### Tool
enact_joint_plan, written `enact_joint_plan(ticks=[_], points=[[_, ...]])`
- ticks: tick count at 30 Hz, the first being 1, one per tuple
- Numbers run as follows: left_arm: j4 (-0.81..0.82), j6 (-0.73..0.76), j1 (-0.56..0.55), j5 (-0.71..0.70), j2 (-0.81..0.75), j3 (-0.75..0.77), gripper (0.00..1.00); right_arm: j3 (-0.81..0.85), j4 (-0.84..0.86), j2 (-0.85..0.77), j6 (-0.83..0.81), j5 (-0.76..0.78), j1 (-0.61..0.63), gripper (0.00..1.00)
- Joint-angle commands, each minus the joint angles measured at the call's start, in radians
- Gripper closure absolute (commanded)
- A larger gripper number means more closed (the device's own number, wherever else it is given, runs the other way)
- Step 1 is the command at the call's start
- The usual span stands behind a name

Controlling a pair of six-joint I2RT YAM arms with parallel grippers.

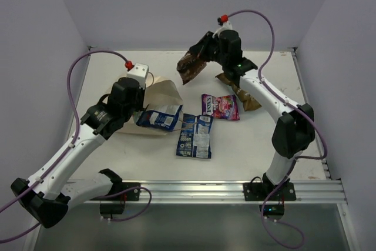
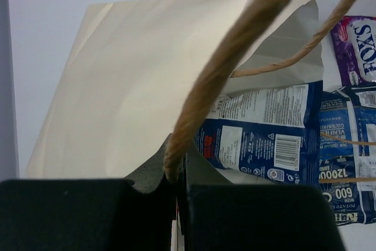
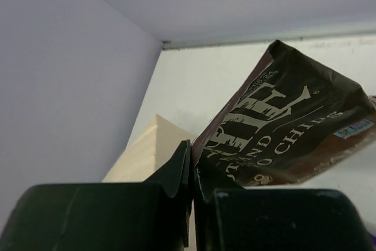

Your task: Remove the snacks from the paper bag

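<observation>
The cream paper bag (image 1: 163,93) lies on its side on the table. My left gripper (image 1: 138,103) is shut on its brown string handle (image 2: 235,45), with the bag (image 2: 135,86) spread out below. One blue-and-white packet (image 1: 160,117) lies in the bag's mouth (image 2: 258,139). A second blue-and-white packet (image 1: 195,136) and the magenta packet (image 1: 221,107) lie on the table. My right gripper (image 1: 202,51) is shut on a brown packet (image 1: 192,66) and holds it in the air; in the right wrist view the jaws (image 3: 192,174) pinch its corner (image 3: 288,127). The other brown packet (image 1: 242,93) lies under the right arm. The teal packet is partly in view in the bag's mouth.
White walls close in the table on the left, back and right. The right arm's forearm (image 1: 270,95) stretches over the table's right half. An aluminium rail (image 1: 235,191) runs along the near edge.
</observation>
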Motion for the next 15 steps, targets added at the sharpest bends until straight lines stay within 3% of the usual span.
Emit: enact_joint_plan(ticks=[1, 5, 8, 12, 15], points=[[0.007, 0.018, 0.012, 0.018, -0.019, -0.004, 1.0, -0.154, 0.241, 0.023, 0.103, -0.108, -0.005, 1.0], [0.007, 0.024, 0.011, 0.037, -0.019, 0.006, 1.0, -0.425, 0.255, 0.01, 0.159, -0.085, -0.01, 1.0], [0.007, 0.027, 0.012, 0.054, -0.024, 0.008, 1.0, -0.525, 0.204, -0.02, 0.177, -0.077, -0.01, 1.0], [0.004, 0.038, 0.011, 0.069, -0.035, 0.005, 1.0, -0.455, 0.117, 0.039, 0.143, -0.102, -0.01, 0.97], [-0.002, 0.04, 0.012, 0.086, -0.039, 0.01, 1.0, -0.268, -0.009, 0.157, 0.105, -0.122, -0.008, 0.94]])
